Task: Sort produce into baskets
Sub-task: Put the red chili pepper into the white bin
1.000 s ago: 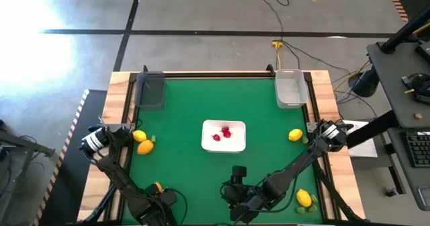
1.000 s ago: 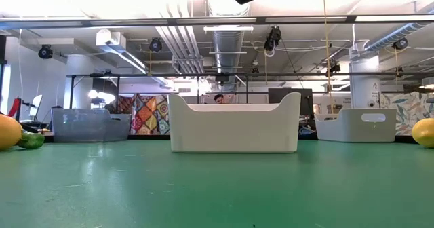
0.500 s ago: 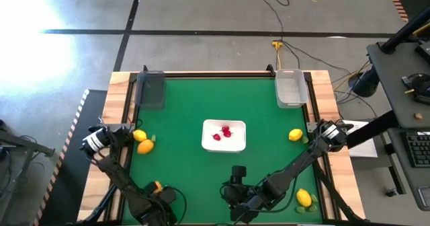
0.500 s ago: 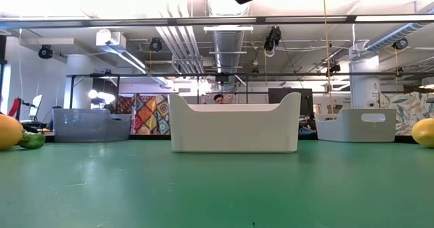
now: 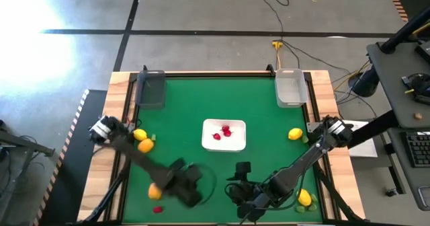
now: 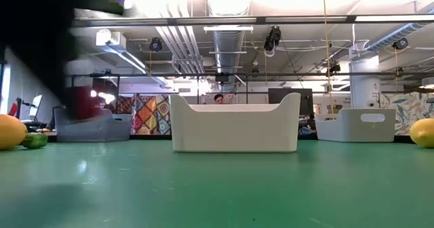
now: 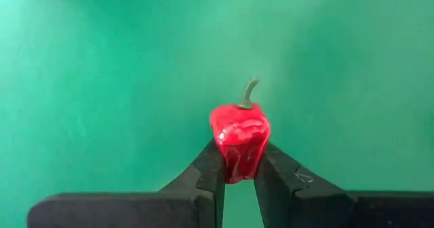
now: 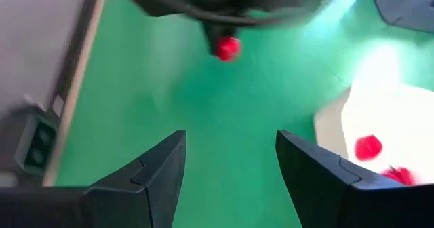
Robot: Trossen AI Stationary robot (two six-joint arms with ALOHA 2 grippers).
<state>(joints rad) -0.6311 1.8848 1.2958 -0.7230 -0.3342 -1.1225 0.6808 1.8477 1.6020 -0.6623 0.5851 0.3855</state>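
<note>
Lemons [image 5: 141,140] lie near the mat's left edge, clear of my left pincer [image 7: 236,177], which is pinching a small red pepper [image 7: 239,140] over the green mat [image 5: 181,111], near the front and short of the white tray [image 5: 236,144]. My right pincer [image 8: 230,163] hangs spread near the front edge. Only the left wrist view shows the pinch sharply; the low view has a dark blur at left, partly covering the dark bin [image 6: 88,125].

In the low view the left arm [image 6: 47,45] is a dark blur hiding part of the grey bin [image 6: 91,125]. Between the left end effector's [image 7: 237,170] fingers, the red pepper's [image 7: 239,136] base is hidden. Peppers [image 8: 369,148] beyond the right end effector [image 8: 230,163] are blurred.
</note>
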